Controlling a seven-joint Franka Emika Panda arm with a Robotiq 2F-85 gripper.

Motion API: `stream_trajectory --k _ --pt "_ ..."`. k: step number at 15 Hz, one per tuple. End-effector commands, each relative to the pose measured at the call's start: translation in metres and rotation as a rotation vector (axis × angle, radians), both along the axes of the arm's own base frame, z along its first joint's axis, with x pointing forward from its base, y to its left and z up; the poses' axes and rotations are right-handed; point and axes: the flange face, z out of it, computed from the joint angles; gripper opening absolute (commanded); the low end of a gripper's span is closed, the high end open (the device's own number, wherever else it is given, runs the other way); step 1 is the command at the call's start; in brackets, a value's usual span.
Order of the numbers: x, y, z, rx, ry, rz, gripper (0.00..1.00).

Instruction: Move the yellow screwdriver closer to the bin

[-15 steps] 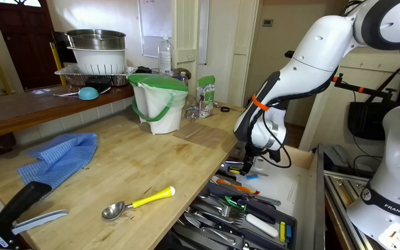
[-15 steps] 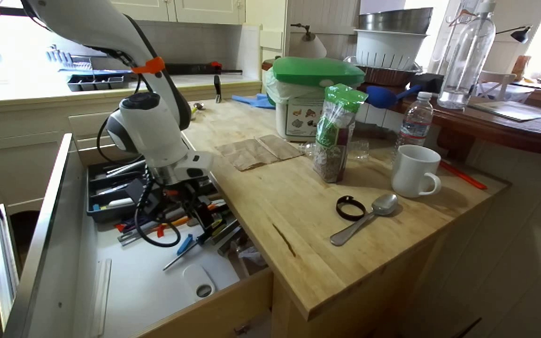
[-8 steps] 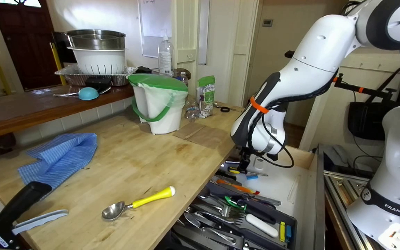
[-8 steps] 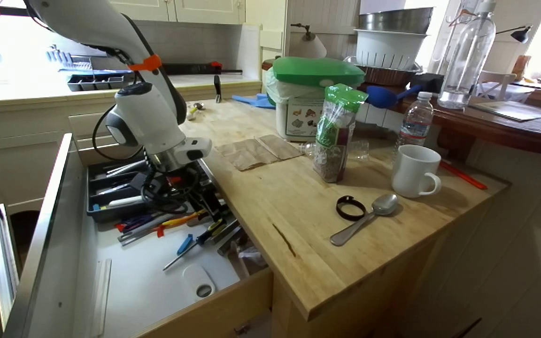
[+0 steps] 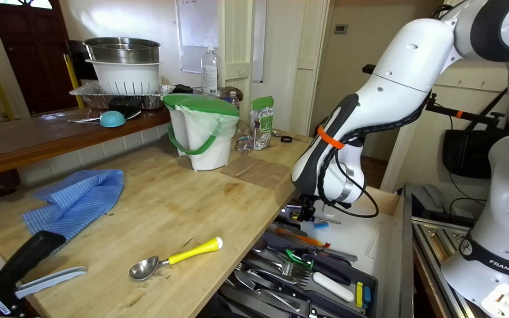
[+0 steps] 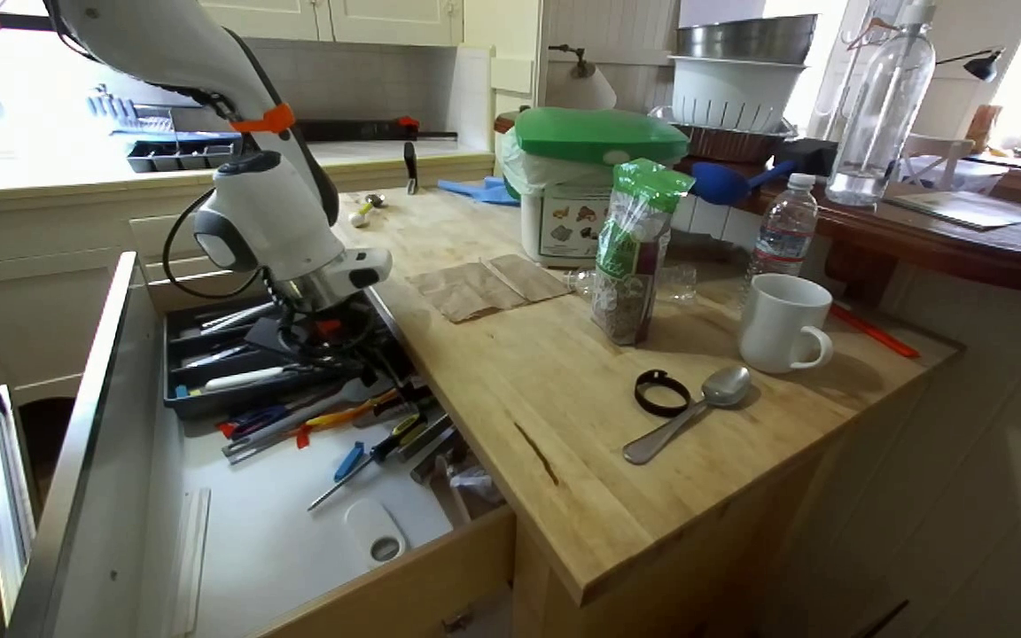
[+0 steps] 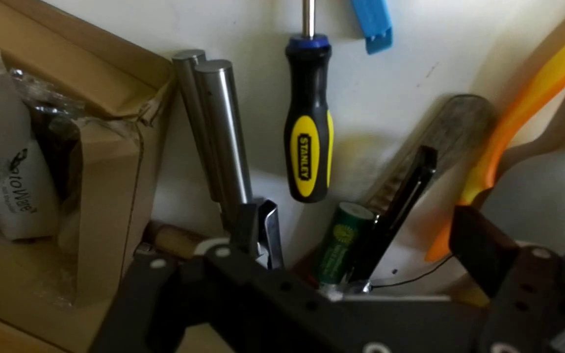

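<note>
"Well, is the gripper (image 7: 355, 221) holding anything?"
"No, its jaws stand wide apart."
"And the black-and-yellow Stanley screwdriver (image 7: 308, 122)?"
"Lying in the drawer (image 6: 267, 549), near the gripper."
"Farther off, up on the wooden counter (image 5: 184, 203), is the green-lidded bin (image 5: 203, 129). So nothing's done?"
"Nothing, I'd judge: grasp, lift and carry all remain."

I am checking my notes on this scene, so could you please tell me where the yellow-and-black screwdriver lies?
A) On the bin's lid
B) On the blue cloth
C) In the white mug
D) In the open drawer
D: an exterior view shows the screwdriver lying in the open drawer, lower than the worktop.
</note>
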Motion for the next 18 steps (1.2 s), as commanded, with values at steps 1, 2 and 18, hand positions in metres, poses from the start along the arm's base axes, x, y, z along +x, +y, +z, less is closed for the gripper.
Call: stream_trajectory --k 1,2,18 --pt "-0.005 0.0 -0.004 0.008 0.004 -0.045 1.0" --pt "-0.009 0.0 -0.01 0.008 0.018 -0.052 1.0" --pt "-0.038 -0.047 0.015 0.033 -0.035 -0.215 1.0"
